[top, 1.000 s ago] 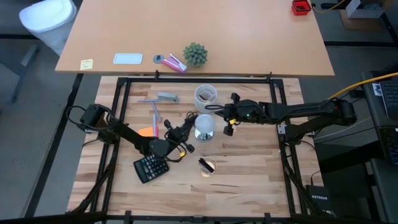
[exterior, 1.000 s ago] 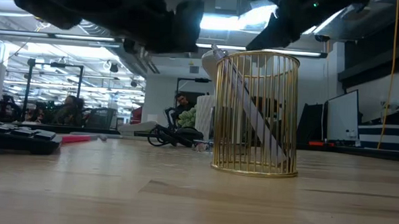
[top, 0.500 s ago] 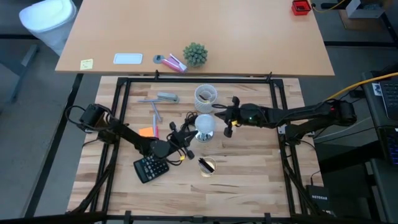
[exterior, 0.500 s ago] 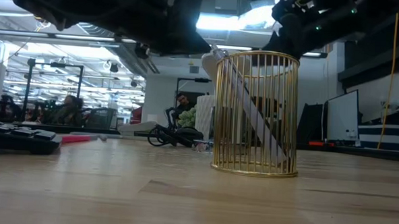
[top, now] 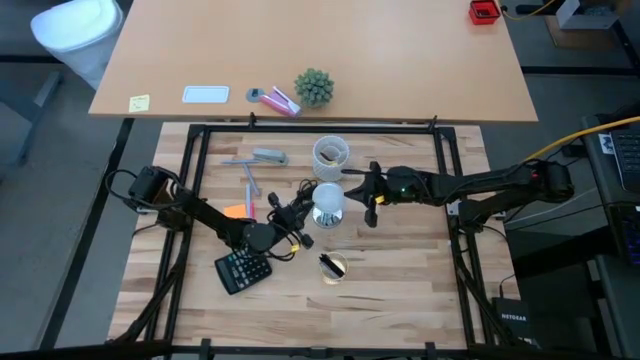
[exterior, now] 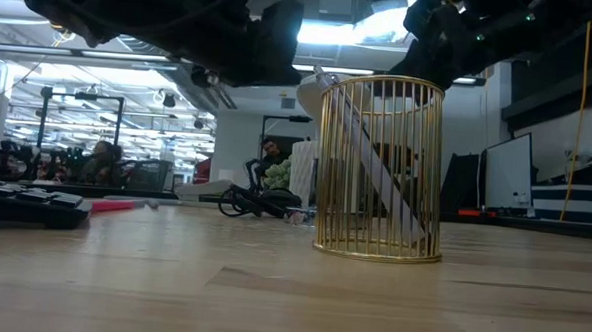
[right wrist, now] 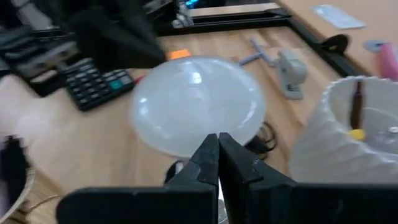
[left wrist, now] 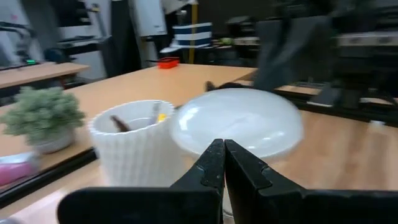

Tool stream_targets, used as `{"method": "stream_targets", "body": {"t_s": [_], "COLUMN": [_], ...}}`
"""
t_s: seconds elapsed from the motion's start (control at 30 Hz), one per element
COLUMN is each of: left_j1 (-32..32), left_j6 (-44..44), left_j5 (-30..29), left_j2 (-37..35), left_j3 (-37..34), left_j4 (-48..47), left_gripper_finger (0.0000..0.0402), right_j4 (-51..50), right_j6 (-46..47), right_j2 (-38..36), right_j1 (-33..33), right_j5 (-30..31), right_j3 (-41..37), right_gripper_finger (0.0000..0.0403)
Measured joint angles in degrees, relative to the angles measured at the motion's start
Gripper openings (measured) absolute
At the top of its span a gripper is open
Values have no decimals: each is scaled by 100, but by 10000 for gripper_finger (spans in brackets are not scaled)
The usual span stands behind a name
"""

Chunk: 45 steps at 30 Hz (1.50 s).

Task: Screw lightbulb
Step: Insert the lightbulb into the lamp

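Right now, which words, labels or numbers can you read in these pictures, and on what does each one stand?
"NETGEAR": on the black box on the floor by the table's corner, high view.
Calculator keys: too small to read.
Yellow sticky note: too small to read.
Nothing else is readable in any view.

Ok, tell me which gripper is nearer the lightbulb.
Hard to separate; both are right beside the lightbulb. The left gripper, fingers shut, is at its left side; the right gripper, also shut, is at its right side. Neither is visibly closed around it.
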Motion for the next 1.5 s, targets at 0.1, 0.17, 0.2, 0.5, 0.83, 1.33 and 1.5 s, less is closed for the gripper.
{"method": "stream_targets", "body": {"t_s": [0.1, 0.17, 0.2, 0.5, 0.83, 1.33, 1.5], "left_j1": [30, 82, 118, 464, 87, -234, -119], "left_j6": [1, 0, 0, 0, 573, -293, -441], "left_j5": [-215, -242, -243, -176, -913, 753, 749], "left_j2": [0, 0, 0, 7, -187, -295, -295], "left_j3": [-1, -1, -1, -1, -1, -1, -3], "left_j4": [-33, -36, -37, -116, 119, -686, -805], "left_gripper_finger": [3, 3, 3, 3, 3, 3, 3], "right_j4": [-57, -74, -80, -108, -99, 161, 353], "right_j6": [59, 65, 73, 67, -282, -479, -469], "right_j2": [-3, -2, -2, 15, -224, 178, 393], "right_j1": [6, 25, 65, 575, 680, 442, 450], "right_j5": [-278, -436, -482, -97, 1063, 1801, 1738], "right_j3": [2, 2, 2, 0, 0, 1, 0], "right_gripper_finger": [5, 5, 5, 5, 5, 5, 5]}}
